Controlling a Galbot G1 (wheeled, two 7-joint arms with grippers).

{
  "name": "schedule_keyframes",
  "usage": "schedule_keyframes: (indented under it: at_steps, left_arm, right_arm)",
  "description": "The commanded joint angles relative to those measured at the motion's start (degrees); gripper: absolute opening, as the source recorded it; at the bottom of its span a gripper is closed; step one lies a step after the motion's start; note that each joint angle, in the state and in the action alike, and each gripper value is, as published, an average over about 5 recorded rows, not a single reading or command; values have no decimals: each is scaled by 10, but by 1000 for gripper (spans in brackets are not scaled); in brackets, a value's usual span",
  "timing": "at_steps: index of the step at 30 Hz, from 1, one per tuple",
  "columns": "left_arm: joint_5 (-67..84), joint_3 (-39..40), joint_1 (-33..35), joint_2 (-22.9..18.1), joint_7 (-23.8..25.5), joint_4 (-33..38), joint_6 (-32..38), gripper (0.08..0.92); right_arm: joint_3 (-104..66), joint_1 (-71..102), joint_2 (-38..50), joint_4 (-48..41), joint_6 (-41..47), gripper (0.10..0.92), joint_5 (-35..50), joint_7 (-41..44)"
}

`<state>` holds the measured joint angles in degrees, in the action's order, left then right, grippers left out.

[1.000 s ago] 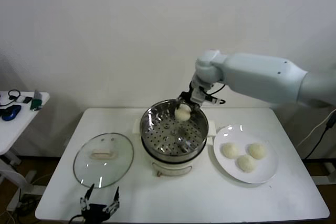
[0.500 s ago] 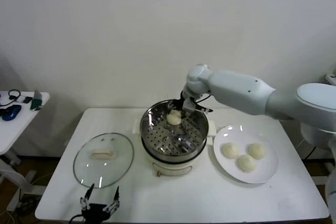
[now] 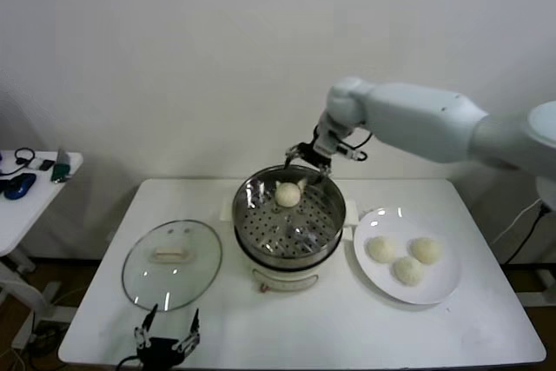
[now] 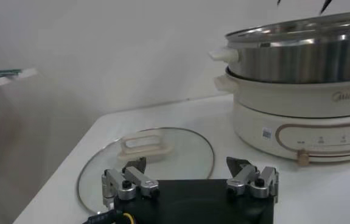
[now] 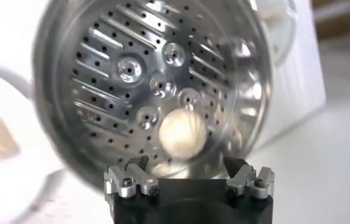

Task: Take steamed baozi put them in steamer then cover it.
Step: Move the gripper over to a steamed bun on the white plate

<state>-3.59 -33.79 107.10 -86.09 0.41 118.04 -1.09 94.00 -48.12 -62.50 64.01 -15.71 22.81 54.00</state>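
Note:
The shiny steamer (image 3: 326,221) stands mid-table on its white base. One baozi (image 3: 287,195) lies on its perforated floor at the far side, also in the right wrist view (image 5: 183,134). My right gripper (image 3: 309,160) is open and empty, just above the steamer's far rim. Three more baozi (image 3: 406,258) sit on a white plate (image 3: 445,288) to the right. The glass cover (image 3: 171,263) lies flat on the table left of the steamer, also in the left wrist view (image 4: 147,152). My left gripper (image 3: 165,344) is open and parked at the table's front edge near the cover.
A side table (image 3: 17,206) with small items stands at the far left. The wall runs close behind the main table. The steamer's base (image 4: 296,119) fills the right of the left wrist view.
My right gripper let go of the baozi, which now rests on the steamer floor, and rose up and back over the far rim. The left arm has not moved.

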Motion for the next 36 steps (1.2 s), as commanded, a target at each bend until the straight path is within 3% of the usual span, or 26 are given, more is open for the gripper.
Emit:
schedule_keyframes:
  at_steps: [1,8,14,23,36]
  left_arm:
    - [1,0,-2,1,0,-1,1,823]
    - [3,-2,-6,2,1,-5,0,823]
    - [3,-3,-7,3,1,-5,0,823]
    - [3,-4,-6,2,0,-8,1,823]
    - [2,-4,-4,1,-3,-17,6,823]
  right_arm:
    - [139,-147,105,68,245,823,232,53]
    - [183,-104,220,175,321,823,145,30]
    - [117,25,266,224,358,823,101,-20]
    - [-45,225,240,149,375,823,6,-68]
    - [-98,306,175,82,386,823,-25,-99]
